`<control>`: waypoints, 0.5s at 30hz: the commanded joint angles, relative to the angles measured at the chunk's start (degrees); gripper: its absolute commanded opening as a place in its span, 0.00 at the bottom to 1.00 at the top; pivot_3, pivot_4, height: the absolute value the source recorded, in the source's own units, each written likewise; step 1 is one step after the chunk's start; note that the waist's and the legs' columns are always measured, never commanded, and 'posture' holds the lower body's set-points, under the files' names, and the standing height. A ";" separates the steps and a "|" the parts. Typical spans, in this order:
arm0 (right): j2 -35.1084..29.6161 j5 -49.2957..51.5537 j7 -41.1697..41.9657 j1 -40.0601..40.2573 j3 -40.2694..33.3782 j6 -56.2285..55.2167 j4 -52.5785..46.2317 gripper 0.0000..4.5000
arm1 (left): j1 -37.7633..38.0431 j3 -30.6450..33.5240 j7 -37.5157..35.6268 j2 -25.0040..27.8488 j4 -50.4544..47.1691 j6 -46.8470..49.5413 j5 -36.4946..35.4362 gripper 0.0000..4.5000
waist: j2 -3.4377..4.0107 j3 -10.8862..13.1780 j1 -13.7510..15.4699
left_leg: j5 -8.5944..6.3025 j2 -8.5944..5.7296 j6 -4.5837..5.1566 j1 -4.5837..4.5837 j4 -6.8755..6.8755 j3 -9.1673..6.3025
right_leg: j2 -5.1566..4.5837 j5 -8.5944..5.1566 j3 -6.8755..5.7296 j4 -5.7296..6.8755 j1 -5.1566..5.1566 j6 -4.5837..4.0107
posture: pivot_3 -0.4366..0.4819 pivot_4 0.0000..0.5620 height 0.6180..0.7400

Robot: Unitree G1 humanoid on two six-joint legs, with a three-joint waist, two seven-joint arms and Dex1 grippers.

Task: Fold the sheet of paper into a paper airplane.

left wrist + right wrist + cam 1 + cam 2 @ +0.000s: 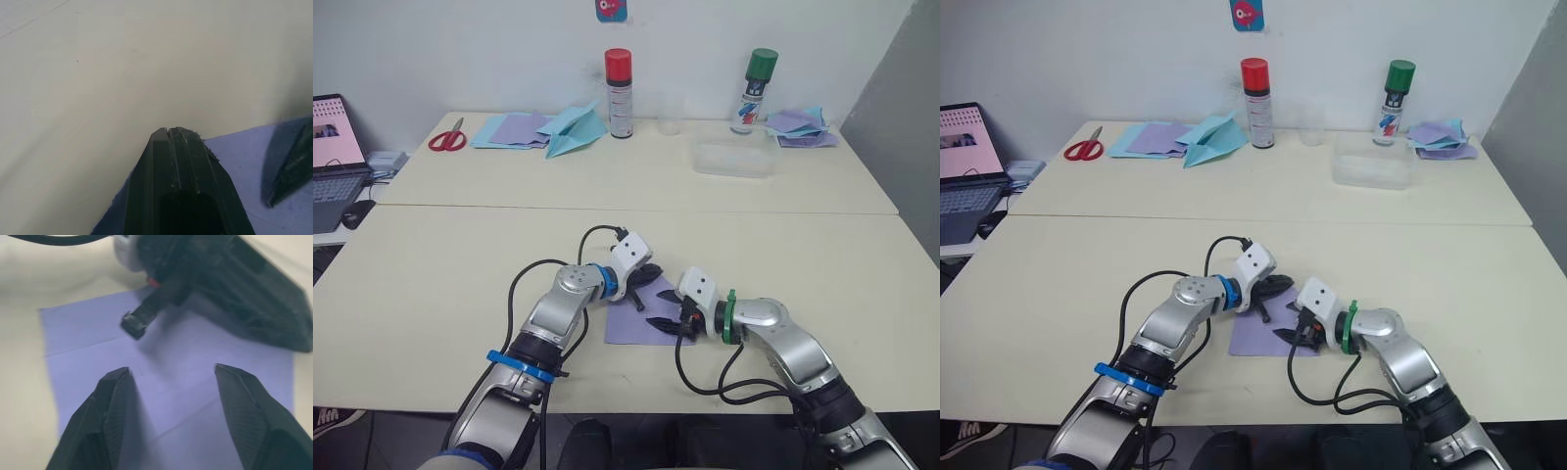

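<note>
The thin lavender-purple creased sheet of paper (641,323) lies flat on the cream desk (431,284). On it, the left pincer (168,131) rests closed at its far edge, the right pincer (171,377) spread open.

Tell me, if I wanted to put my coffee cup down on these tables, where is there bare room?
The near table is bare left of the left gripper and right of the right gripper. It is crowded around the sheet of paper and along the far table's back edge: scissors, paper stacks, two spray cans, a clear tray.
</note>
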 commanded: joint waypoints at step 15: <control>4.55 9.93 -6.27 -2.64 -11.21 4.02 -1.17 0.15 | 1.97 -2.57 -0.83 -0.72 3.79 -0.53 2.40 0.00 | 0.00 -0.01 0.06 | 0.00 -0.01 0.00 0.00 0.02 -0.01 | 0.00 0.01 -0.03 0.00 0.05 0.00 | 0.48 0.27 1.00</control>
